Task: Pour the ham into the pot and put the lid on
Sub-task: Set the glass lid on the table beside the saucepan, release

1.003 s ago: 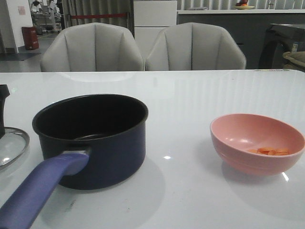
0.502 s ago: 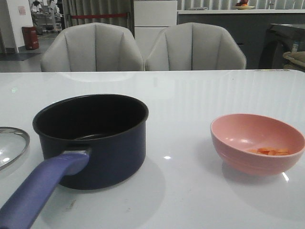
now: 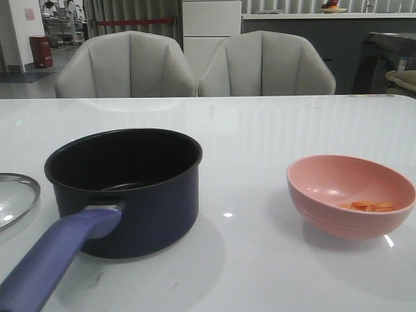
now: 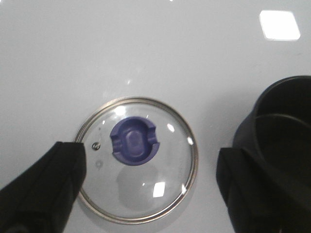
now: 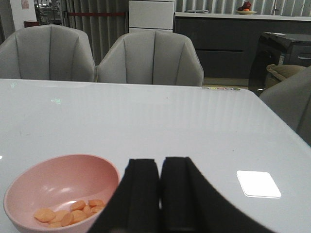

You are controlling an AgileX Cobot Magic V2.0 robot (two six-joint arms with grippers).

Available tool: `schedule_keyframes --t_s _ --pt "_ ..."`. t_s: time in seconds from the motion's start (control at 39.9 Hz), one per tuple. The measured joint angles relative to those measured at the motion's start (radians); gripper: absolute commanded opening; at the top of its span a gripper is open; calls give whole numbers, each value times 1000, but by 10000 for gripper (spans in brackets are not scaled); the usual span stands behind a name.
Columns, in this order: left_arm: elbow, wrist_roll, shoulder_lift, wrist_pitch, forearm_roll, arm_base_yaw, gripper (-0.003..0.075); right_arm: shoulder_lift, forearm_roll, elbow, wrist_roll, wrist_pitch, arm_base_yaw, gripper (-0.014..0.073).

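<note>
The pot [image 3: 127, 188] stands upright on the white table [image 3: 260, 136], left of centre in the front view, its black inside bare; its long purple-blue handle [image 3: 55, 260] runs out toward seven o'clock, to the near edge of the table. The lid [image 3: 14, 198] lies flat on the table at nine o'clock of the pot, just beside it but apart, only its right part showing at the frame edge; in the left wrist view the lid [image 4: 138, 184] lies knob up, the purple-blue knob [image 4: 133, 143] at its centre, and the pot's rim [image 4: 279, 126] sits near it. The left gripper [image 4: 150, 194] hangs above the lid with its two dark fingers [image 4: 48, 189] spread wide, one on either side of the glass, touching nothing. The pink bowl [image 3: 351, 195] rests at three o'clock of the pot, well apart from it; the ham [image 3: 367, 207] lies as a small flat heap on the bowl's floor, toward its near right side. In the right wrist view the ham [image 5: 68, 213] is a cluster of thin orange rounds inside the bowl [image 5: 60, 191]; the right gripper [image 5: 159, 194] is held back from the bowl, its fingers pressed together with nothing between them. Two grey chairs [image 3: 195, 65] stand beyond the far edge of the table.
</note>
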Motion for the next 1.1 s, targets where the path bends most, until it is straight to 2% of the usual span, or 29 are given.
schedule_keyframes --t_s 0.43,0.6,0.83,1.1 --pt "239 2 -518 -99 55 -176 594 0 0 0 0 0 0 149" --pt "355 2 -687 -218 80 -230 594 0 0 0 0 0 0 149" --pt "452 2 -728 -372 100 -270 594 0 0 0 0 0 0 149" --pt "454 2 -728 -396 101 -287 594 0 0 0 0 -29 0 149"
